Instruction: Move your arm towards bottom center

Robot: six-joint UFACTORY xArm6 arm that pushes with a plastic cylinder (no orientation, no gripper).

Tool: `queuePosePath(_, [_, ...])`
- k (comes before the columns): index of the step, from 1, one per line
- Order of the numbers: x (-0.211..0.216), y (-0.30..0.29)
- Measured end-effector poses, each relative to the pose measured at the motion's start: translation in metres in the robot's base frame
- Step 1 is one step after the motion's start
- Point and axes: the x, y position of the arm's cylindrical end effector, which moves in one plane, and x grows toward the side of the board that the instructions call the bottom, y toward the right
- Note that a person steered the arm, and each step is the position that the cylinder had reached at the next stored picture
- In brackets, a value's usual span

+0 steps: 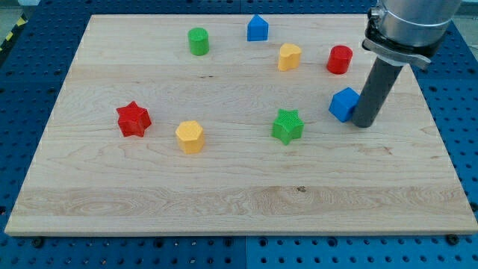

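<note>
My tip (363, 123) rests on the wooden board (224, 194) at the view's right, touching or just right of a blue cube (343, 104). A green star (287, 125) lies left of it near the middle. A yellow hexagon block (190, 137) and a red star (134, 119) sit at the left. Along the top are a green cylinder (198, 41), a blue house-shaped block (258, 28), a yellow block (289, 56) and a red cylinder (339, 59).
The board lies on a blue perforated table (455, 112). The arm's grey body (407, 22) hangs over the board's top right corner.
</note>
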Motion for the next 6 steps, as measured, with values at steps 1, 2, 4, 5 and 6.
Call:
queuePosePath(1, [-0.007, -0.005])
queuePosePath(2, [0.006, 0.002])
queuePosePath(4, [0.083, -0.026])
queuePosePath(5, [0.088, -0.080])
queuePosePath(6, [0.095, -0.133])
